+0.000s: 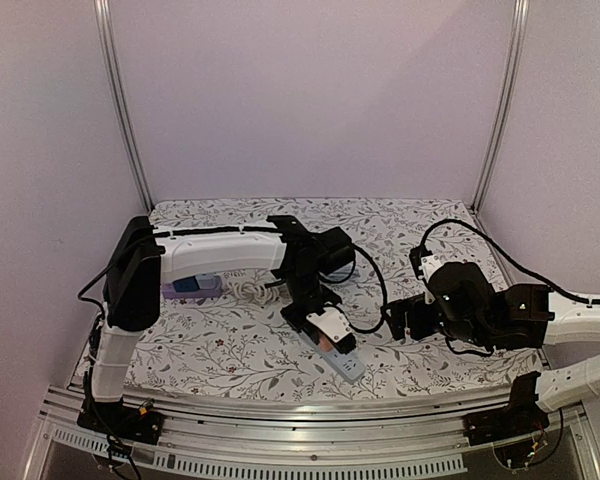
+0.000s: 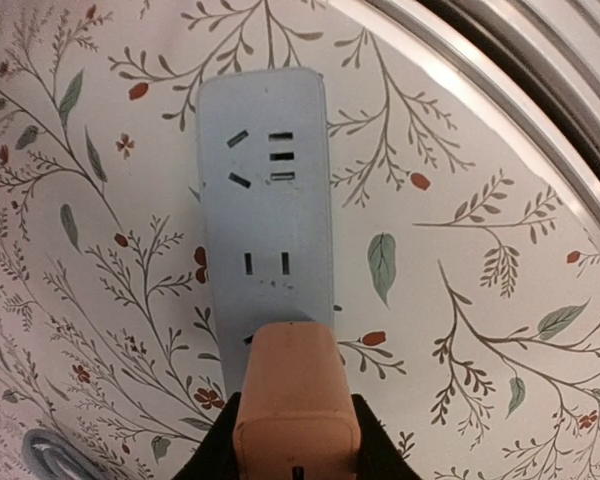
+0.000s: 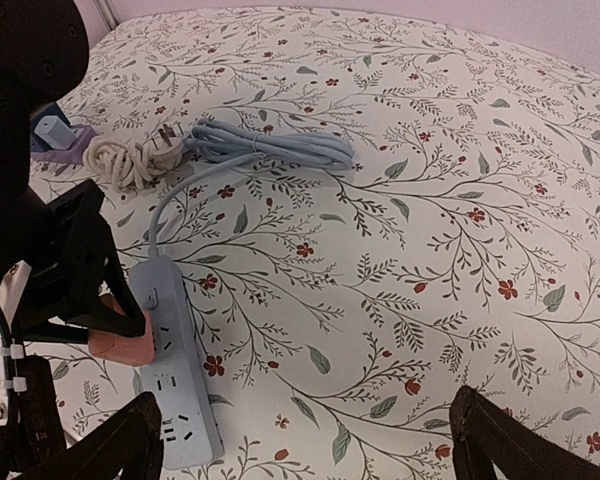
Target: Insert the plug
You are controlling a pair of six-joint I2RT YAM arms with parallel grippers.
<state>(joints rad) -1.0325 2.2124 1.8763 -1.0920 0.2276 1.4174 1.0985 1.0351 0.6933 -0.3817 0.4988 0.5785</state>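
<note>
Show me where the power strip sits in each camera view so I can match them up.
Top external: the power strip lies low centre, angled toward the near edge.
Left wrist: the strip fills the centre, running up from the bottom, sockets facing the camera.
Right wrist: the strip is at lower left.
Shared landmark: the orange plug at the strip shows in all three views.

The orange plug [image 2: 295,400] sits against a socket of the pale-blue power strip [image 2: 265,210], which lies flat.
</note>
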